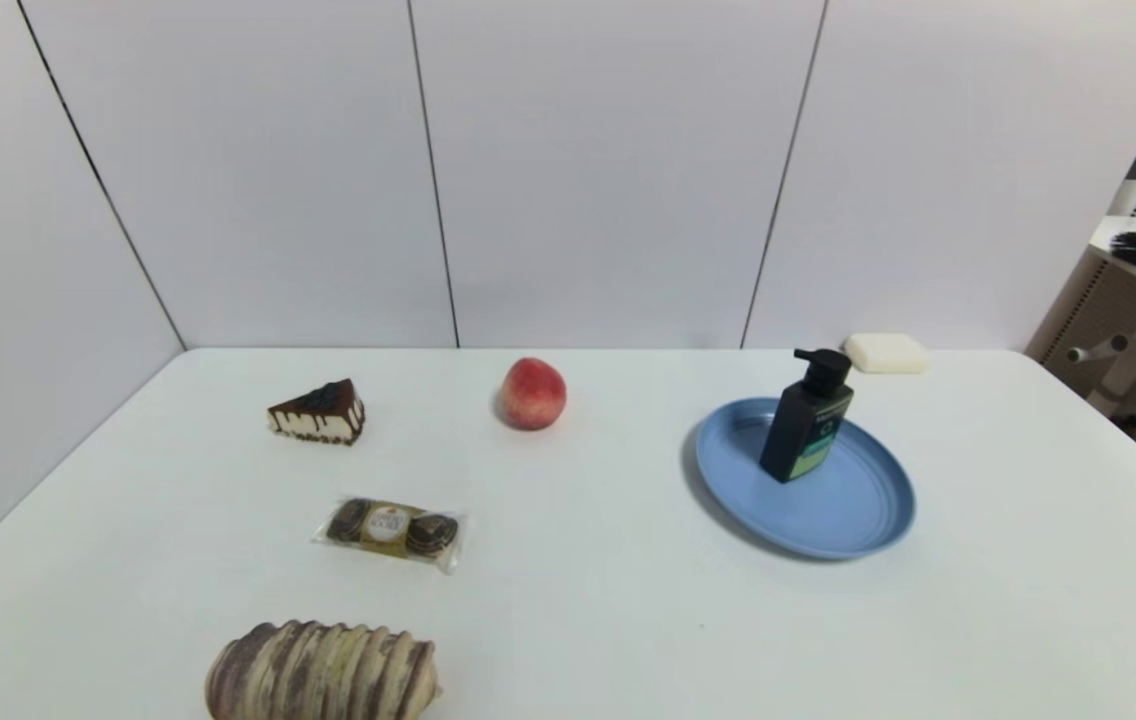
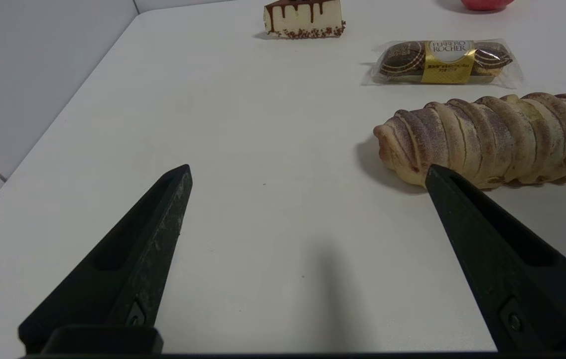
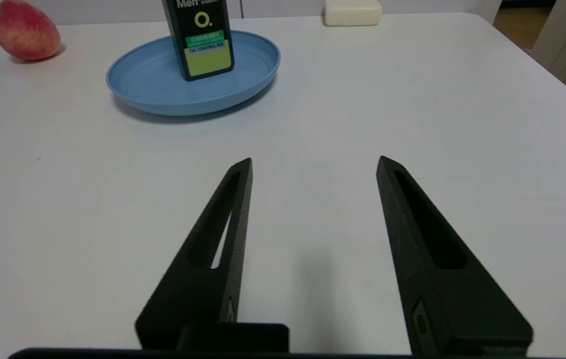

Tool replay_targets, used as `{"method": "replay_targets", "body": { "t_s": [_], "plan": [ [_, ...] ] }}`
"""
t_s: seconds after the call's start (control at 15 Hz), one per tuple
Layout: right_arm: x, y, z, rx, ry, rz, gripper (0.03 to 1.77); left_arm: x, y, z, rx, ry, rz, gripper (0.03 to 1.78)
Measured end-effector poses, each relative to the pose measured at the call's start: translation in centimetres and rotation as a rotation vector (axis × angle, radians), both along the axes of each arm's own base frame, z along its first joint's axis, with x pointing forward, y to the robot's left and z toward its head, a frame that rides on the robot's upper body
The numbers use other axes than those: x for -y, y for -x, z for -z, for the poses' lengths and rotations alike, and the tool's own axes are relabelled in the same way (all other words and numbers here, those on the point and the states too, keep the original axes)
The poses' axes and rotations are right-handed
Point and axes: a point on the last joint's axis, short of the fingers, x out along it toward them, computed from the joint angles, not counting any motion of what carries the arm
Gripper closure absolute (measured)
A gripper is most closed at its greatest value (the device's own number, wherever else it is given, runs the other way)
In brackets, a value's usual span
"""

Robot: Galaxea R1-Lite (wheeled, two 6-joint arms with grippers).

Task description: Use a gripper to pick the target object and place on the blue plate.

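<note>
plate (image 1: 863, 500): lt blue | btl (image 1: 806, 425): blk, grn/wht lbl | peach (image 1: 533, 394): red-pink | roll (image 1: 323, 672): brn/cream stripes

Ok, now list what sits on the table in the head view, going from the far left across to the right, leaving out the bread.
Cake slice, wrapped chocolates, peach, blue plate with the pump bottle standing on it, white soap bar.

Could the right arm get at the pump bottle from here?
Probably yes: the right gripper is open and empty over the table's near side, and nothing stands between it and the bottle.
</note>
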Motion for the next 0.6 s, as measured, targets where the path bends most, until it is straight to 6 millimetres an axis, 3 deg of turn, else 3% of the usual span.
{"method": "replay_targets", "body": {
  "t_s": [0.07,0.13,0.6],
  "plan": [
    [0.0,0.0,-0.01,0.001,0.0,0.001,1.18,0.0,0.0,0.0,0.0,0.0,0.0,0.12],
    [0.0,0.0,-0.01,0.002,-0.003,0.001,1.71,0.0,0.0,0.0,0.0,0.0,0.0,0.12],
    [0.0,0.0,-0.02,0.002,0.016,0.002,1.75,0.0,0.0,0.0,0.0,0.0,0.0,0.12]
  ]
}}
